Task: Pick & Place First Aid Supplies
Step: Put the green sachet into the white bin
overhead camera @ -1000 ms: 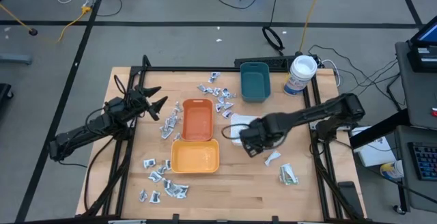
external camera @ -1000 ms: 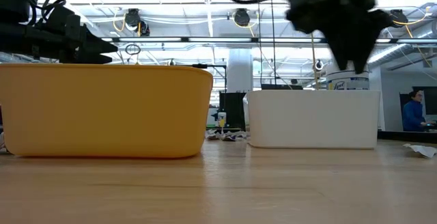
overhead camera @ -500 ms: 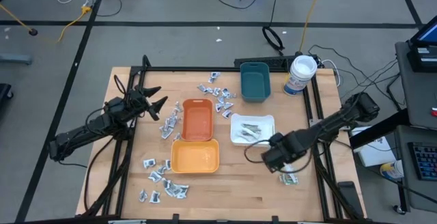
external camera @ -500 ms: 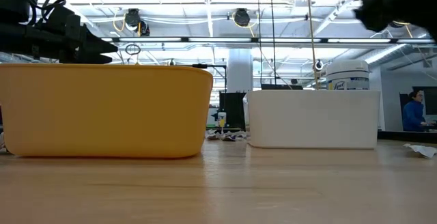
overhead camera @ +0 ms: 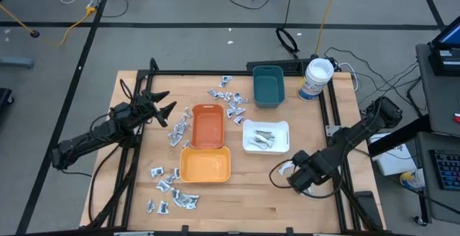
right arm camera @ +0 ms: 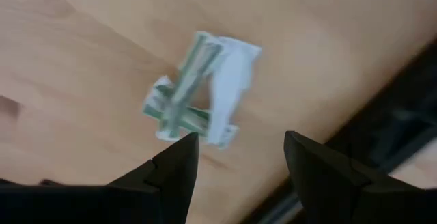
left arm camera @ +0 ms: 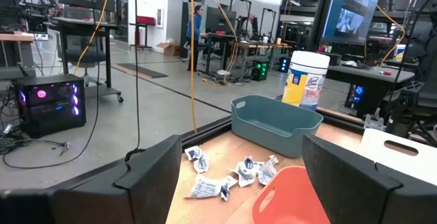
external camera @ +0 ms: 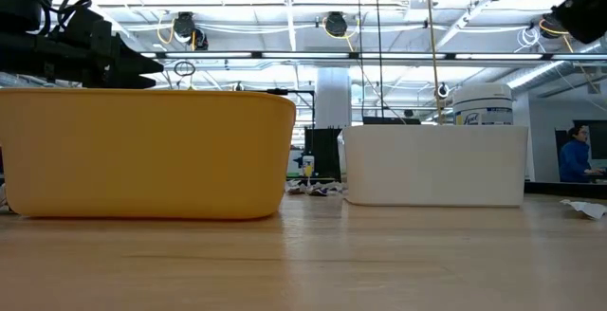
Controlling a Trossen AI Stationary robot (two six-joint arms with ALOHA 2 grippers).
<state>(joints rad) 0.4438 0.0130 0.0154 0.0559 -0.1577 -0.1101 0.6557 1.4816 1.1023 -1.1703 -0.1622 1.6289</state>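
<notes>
Right gripper [right arm camera: 235, 159] over near-right surface [overhead camera: 244, 193], fingers part open, empty, above small pile of green-white strips [right arm camera: 194, 91]. Likely light, thin, floppy, slippery; pinch across overlapped middle. Left gripper [left arm camera: 239, 176] waiting far-left, open, empty.

teal tray [overhead camera: 268, 85], white tub [overhead camera: 316, 78] — orange trays [overhead camera: 208, 126]
</notes>
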